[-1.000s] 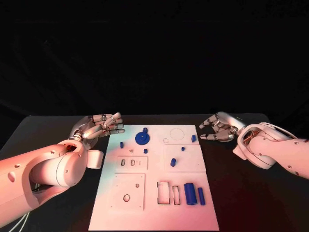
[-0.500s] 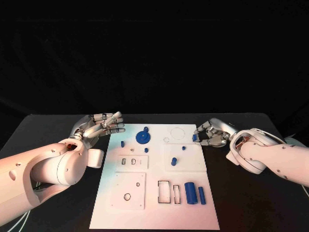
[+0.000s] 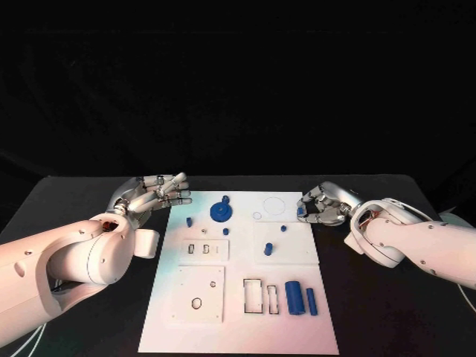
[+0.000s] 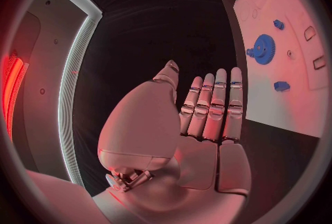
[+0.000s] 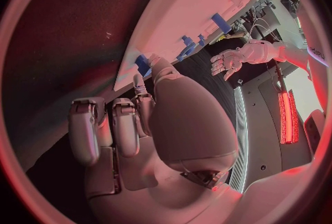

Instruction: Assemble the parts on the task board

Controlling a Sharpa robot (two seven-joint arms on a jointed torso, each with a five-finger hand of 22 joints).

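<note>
Right hand (image 3: 322, 208) is curling its fingers around the small blue part (image 3: 299, 213) at the task board's (image 3: 238, 312) 2 o'clock edge, probably setting up a pick. Left hand (image 3: 158, 195) is hovering spread and empty off the 10 o'clock corner, keeping clear.

We see two glossy white arms with rounded shells dotted by small dark screws, the left hand (image 3: 158, 192) and right hand (image 3: 322, 204) both silver, many-fingered and segmented.
</note>
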